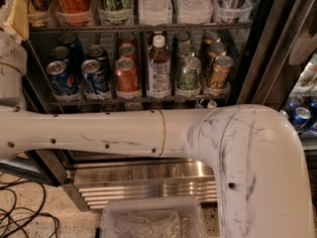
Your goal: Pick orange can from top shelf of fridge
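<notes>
The orange can point(127, 76) stands at the front of its row on the second shelf point(148, 101) down, a dark wire rack inside the fridge point(257, 58). Two more orange-red cans stand behind it. Blue cans point(94, 77) are to its left and a clear bottle point(159, 68) is to its right. My white arm point(148, 133) crosses the view below the shelf and bends upward at the left edge. My gripper point(14, 14) shows only as a pale piece at the top left, left of the cans and apart from them.
Green cans point(188, 76) and copper-gold cans point(218, 76) stand right of the bottle. The rack above holds a tall Coca-Cola can point(74, 1) and water bottles point(154, 1). A steel grille point(143, 182) is below, a clear plastic bin point(151, 219) at the bottom, and cables point(25, 217) on the floor.
</notes>
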Robot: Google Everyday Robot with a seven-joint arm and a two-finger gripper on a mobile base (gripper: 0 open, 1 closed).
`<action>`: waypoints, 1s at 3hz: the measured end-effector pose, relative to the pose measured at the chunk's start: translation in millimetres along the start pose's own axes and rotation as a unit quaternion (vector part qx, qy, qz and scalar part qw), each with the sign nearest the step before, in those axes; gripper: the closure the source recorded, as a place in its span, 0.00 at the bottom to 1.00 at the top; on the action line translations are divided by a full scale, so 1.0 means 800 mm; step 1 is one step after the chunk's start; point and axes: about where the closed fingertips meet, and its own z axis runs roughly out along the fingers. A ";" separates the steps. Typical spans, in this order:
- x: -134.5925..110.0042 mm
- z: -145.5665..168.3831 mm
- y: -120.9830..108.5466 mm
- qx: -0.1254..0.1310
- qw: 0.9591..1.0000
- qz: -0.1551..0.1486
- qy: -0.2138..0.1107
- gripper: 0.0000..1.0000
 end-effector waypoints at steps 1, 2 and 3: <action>-0.001 0.000 0.000 0.001 1.000 0.003 0.003 0.41; -0.006 0.002 -0.010 0.023 1.000 -0.002 0.008 0.39; -0.007 0.001 -0.010 0.023 1.000 -0.002 0.008 0.37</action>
